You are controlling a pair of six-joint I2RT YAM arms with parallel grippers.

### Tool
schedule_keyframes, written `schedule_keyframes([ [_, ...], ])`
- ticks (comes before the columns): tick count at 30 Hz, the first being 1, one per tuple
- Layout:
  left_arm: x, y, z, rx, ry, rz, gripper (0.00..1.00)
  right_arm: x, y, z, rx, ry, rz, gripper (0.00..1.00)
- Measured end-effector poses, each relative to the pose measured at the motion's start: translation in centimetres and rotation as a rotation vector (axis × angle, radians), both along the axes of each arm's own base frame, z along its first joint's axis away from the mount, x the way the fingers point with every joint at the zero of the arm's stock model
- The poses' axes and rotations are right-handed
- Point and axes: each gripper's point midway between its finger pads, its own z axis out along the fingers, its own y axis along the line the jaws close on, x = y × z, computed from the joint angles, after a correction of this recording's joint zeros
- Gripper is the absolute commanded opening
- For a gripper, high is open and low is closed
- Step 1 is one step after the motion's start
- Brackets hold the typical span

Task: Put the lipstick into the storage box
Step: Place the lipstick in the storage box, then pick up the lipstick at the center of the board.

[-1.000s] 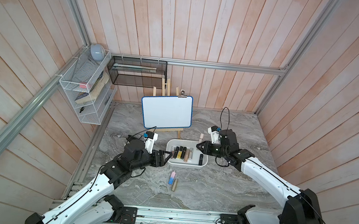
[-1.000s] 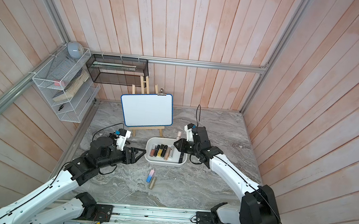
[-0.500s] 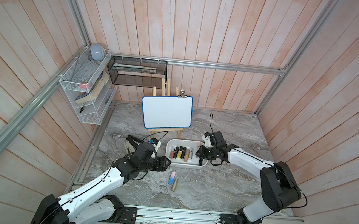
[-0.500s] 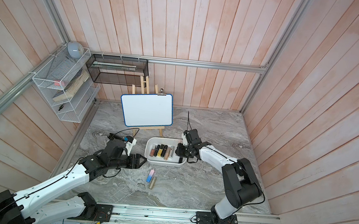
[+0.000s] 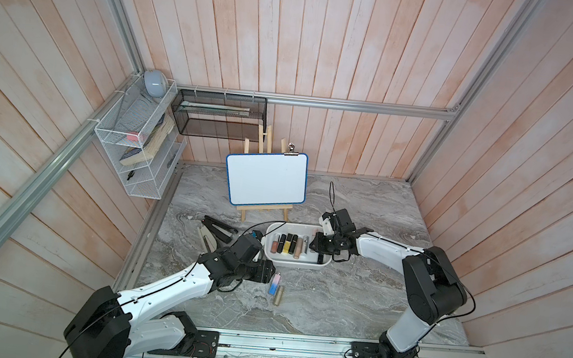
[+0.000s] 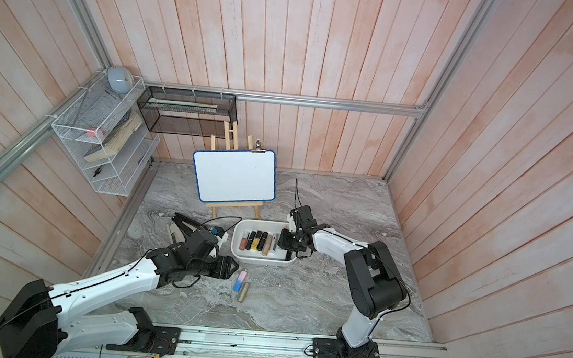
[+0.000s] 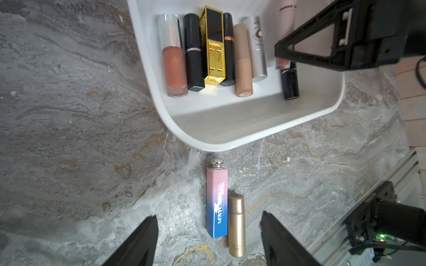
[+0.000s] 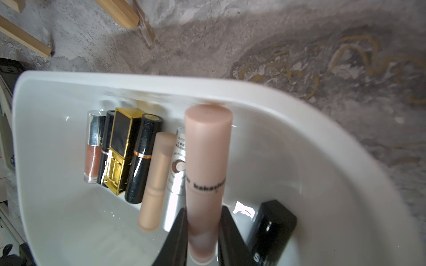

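Since a second ago, your right arm has tucked its elbow in and your left tool (image 7: 207,216) has come down toward the two loose lipsticks. You see the left tool spread wide, gripping nothing. The pink-and-blue lipstick (image 7: 216,198) and gold lipstick (image 7: 236,225) lie touching side by side on the table (image 7: 69,115), just outside the storage box (image 7: 207,138). In the left wrist view their near ends sit between the fingers. Your right tool (image 8: 204,209) is clenched on a pale pink lipstick tube (image 8: 207,161), held over the box interior beside a black lipstick (image 8: 272,230). You can't tell whether the tube touches the box floor. A row of six lipsticks (image 7: 212,46) lies inside the box.
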Motion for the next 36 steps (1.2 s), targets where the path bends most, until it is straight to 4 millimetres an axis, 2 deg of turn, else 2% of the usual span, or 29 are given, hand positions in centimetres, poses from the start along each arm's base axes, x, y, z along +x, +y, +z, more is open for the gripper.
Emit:
schedule_keyframes([
  [8,-1.0,-0.8,-2.6,0.091,0.038,-0.047,0.76,0.0,0.2,-0.4,0.006,0.010,0.006,0.29],
  [15,-0.8,-1.3,-3.5,0.135,0.044,-0.059,0.76,0.1,0.4,-0.3,0.013,0.007,0.009,0.38],
  [20,-0.6,-1.7,-3.9,0.157,0.044,-0.070,0.74,0.1,0.4,0.2,0.021,-0.005,0.010,0.39],
  [25,-0.2,-2.3,-4.2,0.176,0.044,-0.080,0.71,0.1,0.4,2.6,0.049,-0.055,0.009,0.41],
  [32,-0.2,-2.9,-5.0,0.221,0.039,-0.095,0.68,0.0,0.4,7.9,0.118,-0.167,0.003,0.44],
  [36,-0.3,-3.1,-5.7,0.250,0.043,-0.106,0.64,-0.4,0.1,10.2,0.151,-0.217,-0.003,0.44],
])
